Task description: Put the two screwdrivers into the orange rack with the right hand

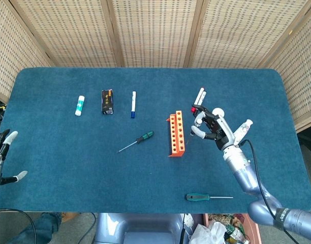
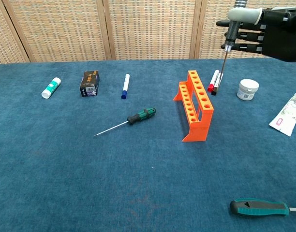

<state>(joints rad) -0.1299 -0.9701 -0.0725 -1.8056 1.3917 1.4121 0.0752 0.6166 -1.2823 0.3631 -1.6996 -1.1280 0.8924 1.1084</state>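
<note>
- A thin metal-shafted screwdriver (image 2: pixel 223 65) was held upright in the right hand (image 1: pixel 212 128), pinched in its curled fingers, with the shaft pointing down just beside the far right end of the orange plastic rack (image 1: pixel 176 134).
- A second green-and-black-handled screwdriver (image 1: pixel 137 141) was seen lying flat left of the rack, well apart from it, its tip pointing away from the rack.
- A third green-handled screwdriver (image 1: pixel 207 196) was seen lying near the front edge of the table.
- The left hand (image 1: pixel 2 158) was seen at the left table edge with its fingers spread and nothing held.
- Two white markers with red and black caps (image 2: pixel 215 81) were laid side by side just behind the rack, close to the hanging shaft.
- A small white round jar (image 2: pixel 247 89) and a white tube with a floral print (image 2: pixel 287 116) were placed to the right of the markers.
- At the far left, a white-and-green glue stick (image 1: pixel 80 105), a small black box (image 1: pixel 107 101) and a white pen with a blue cap (image 1: pixel 133 104) were set in a row.
- The table was covered in dark blue felt-like cloth (image 1: pixel 69 162), and woven wicker screens (image 1: pixel 155 30) in wooden frames stood behind it.
</note>
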